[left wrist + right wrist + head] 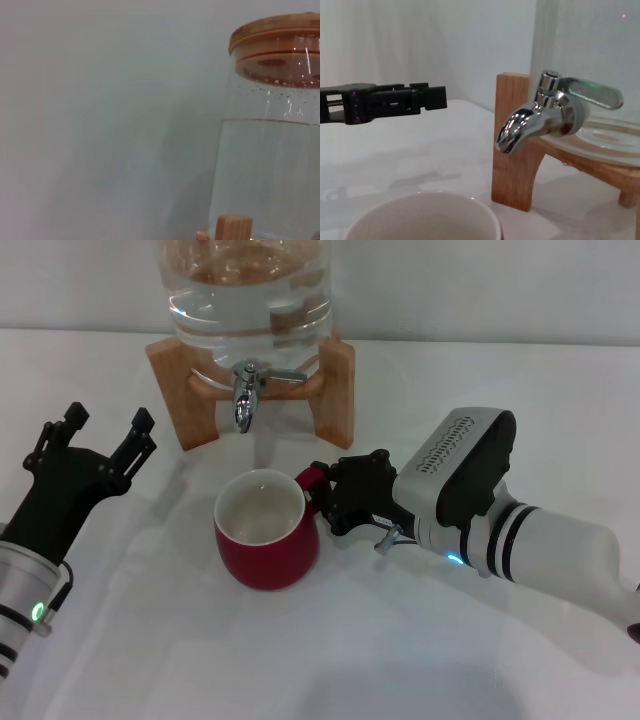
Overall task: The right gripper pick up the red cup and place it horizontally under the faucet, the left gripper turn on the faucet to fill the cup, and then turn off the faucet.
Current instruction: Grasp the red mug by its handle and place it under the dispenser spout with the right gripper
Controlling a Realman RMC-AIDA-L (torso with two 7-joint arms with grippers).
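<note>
Near the faucet (246,390): red cup (266,543) upright on the tabletop (400,640), slightly nearer than the spout.
Right gripper (322,490): jaws clamped on the handle, steering the cup.
Left gripper (104,430): jaws spread, empty, waiting far left.

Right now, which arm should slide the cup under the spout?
Right: the right gripper is at the red cup's handle. The left gripper hovers open, apart, likelier suited to the faucet.
</note>
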